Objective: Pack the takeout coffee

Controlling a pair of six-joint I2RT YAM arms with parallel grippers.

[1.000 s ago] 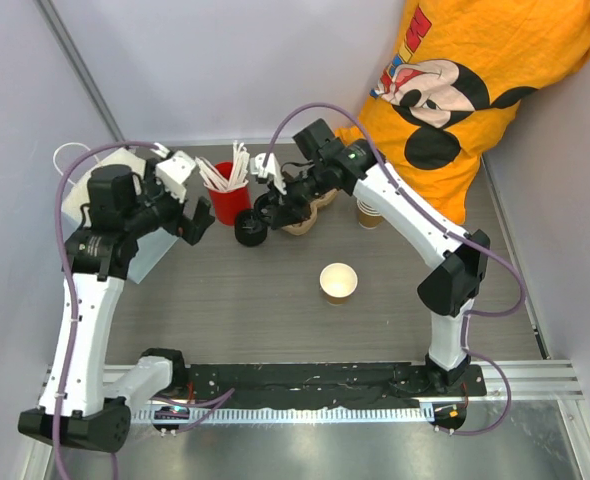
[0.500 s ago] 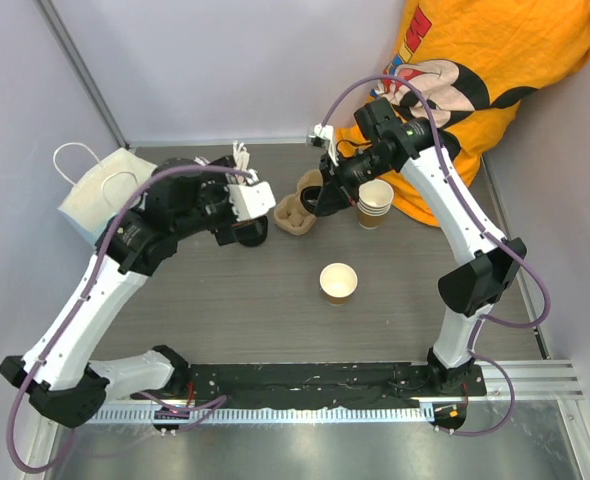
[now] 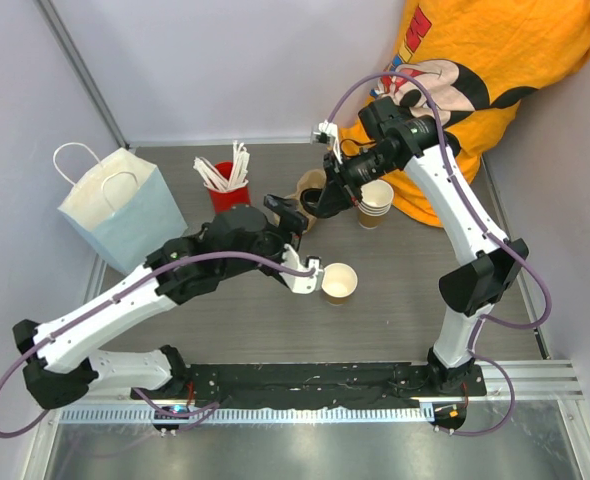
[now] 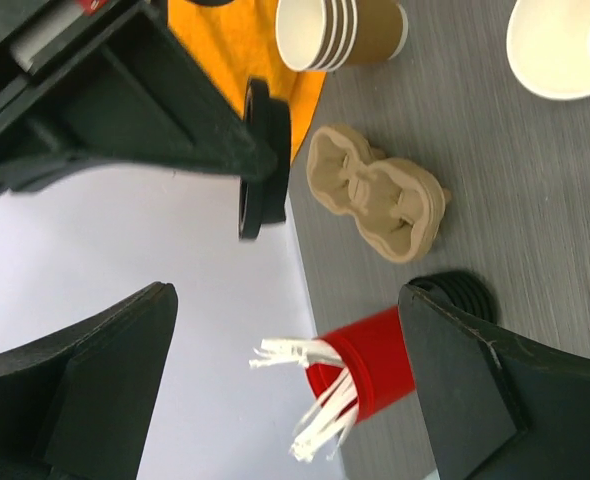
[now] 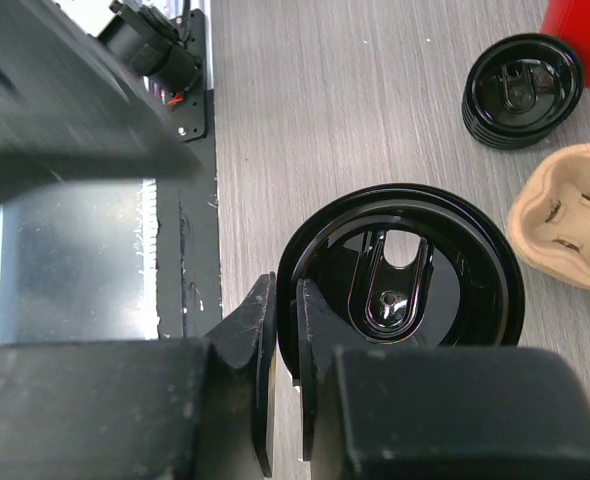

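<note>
Cup (image 3: 338, 283) stands open-topped at centre of top view. Its lid (image 5: 405, 280) is off it, held in air at upper centre w/ rim pinched betw. R gripper (image 5: 283, 310) fingers, near tray (image 5: 575, 215). L gripper (image 4: 285, 295) is spread wide, holding nothing, just left of cup.
</note>
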